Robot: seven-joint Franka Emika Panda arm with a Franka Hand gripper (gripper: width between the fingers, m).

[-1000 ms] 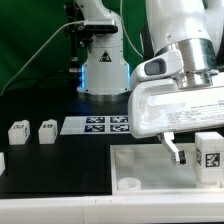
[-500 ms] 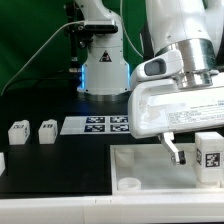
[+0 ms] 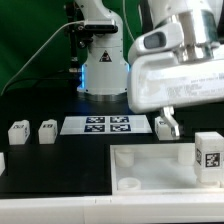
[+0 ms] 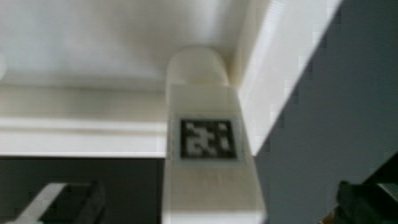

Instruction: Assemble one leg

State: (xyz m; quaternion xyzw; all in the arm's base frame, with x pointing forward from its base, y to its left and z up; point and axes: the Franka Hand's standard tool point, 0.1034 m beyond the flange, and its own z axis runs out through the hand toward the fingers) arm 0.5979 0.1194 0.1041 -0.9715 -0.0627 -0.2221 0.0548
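Leg upright below gripper, untouched.

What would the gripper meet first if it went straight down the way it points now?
Probably the leg: the wrist view shows it centred in the open gripper. Depth is unclear, so it might instead land on the white tray-like piece.

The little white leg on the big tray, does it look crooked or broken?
Nothing stands out. The leg stands upright at a corner of the tray. It looks whole, and its tag faces out and is easy to see. Nothing is spilled or tipped over.
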